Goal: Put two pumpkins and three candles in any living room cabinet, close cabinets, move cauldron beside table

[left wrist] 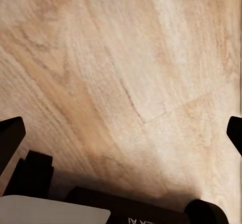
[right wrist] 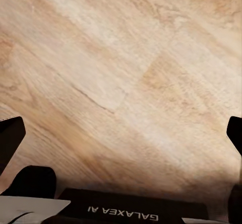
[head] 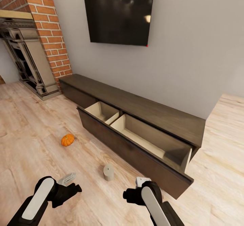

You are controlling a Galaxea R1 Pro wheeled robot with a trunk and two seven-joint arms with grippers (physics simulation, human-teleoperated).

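One orange pumpkin [head: 67, 140] on the pale wood floor [head: 30, 131], well apart from the cabinet [head: 142, 114]. Nearer the arms, a grey candle [head: 108, 172] upright on the planks, just in front of the open drawer [head: 145, 141] with its beige inside. Long dark unit against a grey wall [head: 189, 49], black TV [head: 118, 12] above, brick fireplace [head: 37, 43] to the left. Left gripper [head: 73, 185] and right gripper [head: 135, 188] low over bare floor, jaws of both spread apart, nothing between them.
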